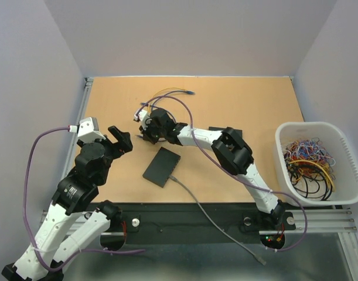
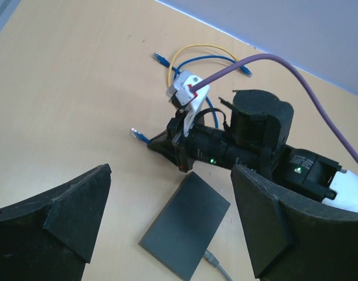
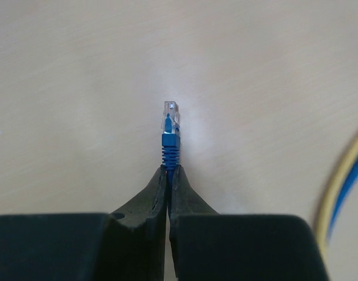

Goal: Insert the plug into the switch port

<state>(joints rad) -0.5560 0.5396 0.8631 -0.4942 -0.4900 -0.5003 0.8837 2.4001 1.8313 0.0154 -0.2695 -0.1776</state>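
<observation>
Plug, clear tip on a blue cable, sticks out just past the right jaws, which are closed tight on the cable right behind the ribbed boot. Resting on the counter or just above it, cannot tell. Switch, a flat black box, lies near, with a grey cable at its near edge. Left jaws wide open, empty, left of the switch.
</observation>
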